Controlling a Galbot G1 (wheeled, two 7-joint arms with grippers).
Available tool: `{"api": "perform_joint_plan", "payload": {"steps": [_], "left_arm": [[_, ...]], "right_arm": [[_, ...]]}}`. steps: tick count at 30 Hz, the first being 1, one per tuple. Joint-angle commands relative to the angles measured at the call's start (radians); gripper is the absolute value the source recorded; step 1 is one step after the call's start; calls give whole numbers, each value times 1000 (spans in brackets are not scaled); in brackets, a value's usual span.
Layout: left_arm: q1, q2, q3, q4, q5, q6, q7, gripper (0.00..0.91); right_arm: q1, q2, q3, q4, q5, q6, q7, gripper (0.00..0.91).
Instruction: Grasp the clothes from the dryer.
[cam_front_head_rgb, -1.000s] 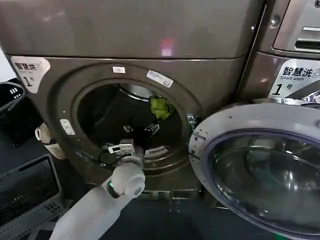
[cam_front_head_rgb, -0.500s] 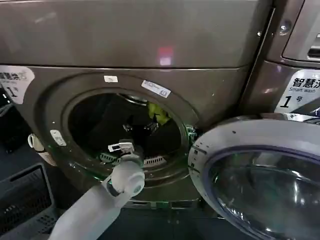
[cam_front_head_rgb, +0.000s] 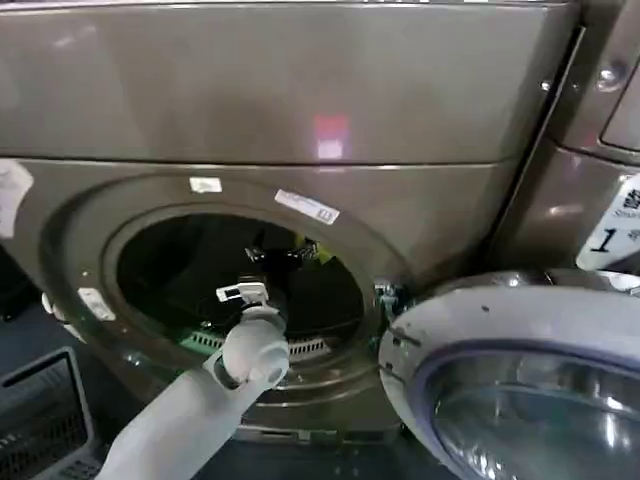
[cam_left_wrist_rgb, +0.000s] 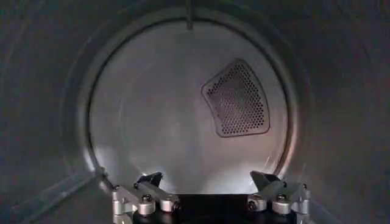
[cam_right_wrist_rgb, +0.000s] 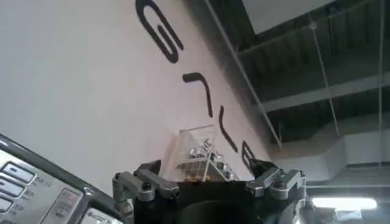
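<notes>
From the head view, the left arm is reaching forward through the round opening of the dryer (cam_front_head_rgb: 300, 110), and the left gripper (cam_front_head_rgb: 283, 256) is sitting deep inside the dark drum. A sliver of yellow-green is peeking out just to the right of that gripper, touching or right beside it; that looks like the clothes (cam_front_head_rgb: 322, 258), though it is too dark in there to say whether the fingers are closing on them. The open door (cam_front_head_rgb: 470, 330) is hanging at the near right, glass facing out. A dark basket (cam_front_head_rgb: 40, 415) is sitting on the floor at the near left.

Over to the left wrist view: the left gripper (cam_left_wrist_rgb: 210, 182) is spreading its jaws wide, nothing between them, pointing at the drum's pale back wall with its perforated vent (cam_left_wrist_rgb: 237, 98).

Right wrist view now: the right gripper (cam_right_wrist_rgb: 207, 173) is holding its jaws wide too, empty, raised up against a white wall (cam_right_wrist_rgb: 79, 79) with dark lettering.
</notes>
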Motion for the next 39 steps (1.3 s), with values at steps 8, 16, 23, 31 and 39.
{"api": "perform_joint_plan", "payload": {"steps": [8, 16, 23, 31, 39], "left_arm": [[-109, -91, 32, 138, 5, 2, 7, 907], [-192, -180, 23, 357, 45, -21, 28, 907], [-260, -253, 8, 505, 100, -47, 57, 907], [-345, -319, -14, 686, 148, -80, 109, 907], [-388, -367, -36, 836, 204, -123, 155, 907]], "right_arm": [[-10, -12, 41, -11, 10, -2, -2, 907], [-9, -12, 43, -8, 12, -2, -6, 907], [-6, -12, 42, -9, 13, -1, -9, 907], [-3, -16, 38, -12, 13, -1, -11, 907], [-1, -26, 37, -14, 12, -1, -13, 907]]}}
